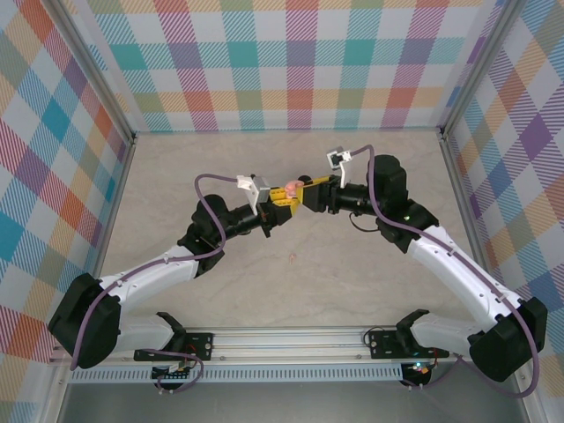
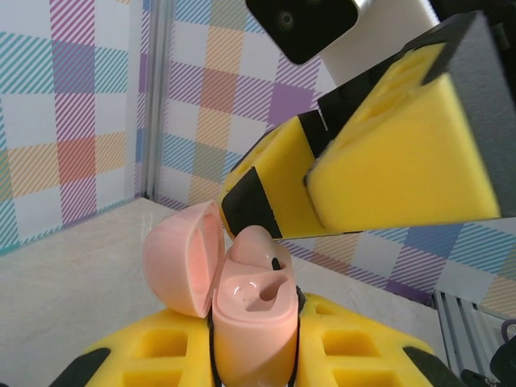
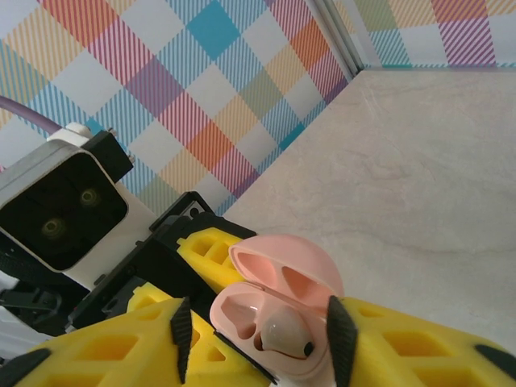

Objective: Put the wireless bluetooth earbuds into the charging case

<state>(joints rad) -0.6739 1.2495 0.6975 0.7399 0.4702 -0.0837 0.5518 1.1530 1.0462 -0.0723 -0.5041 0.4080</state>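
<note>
The left gripper is clenched on the base of the charging case. It holds the case lid-open and wells-up at the lower centre of its wrist view, apparently so the other arm can reach into it; one pale, dark-tipped earbud sits in a well. The right gripper straddles the case with jaws parted, gripping nothing, and in the top view both arms reach inward, wrists meeting mid-frame over the table.
</note>
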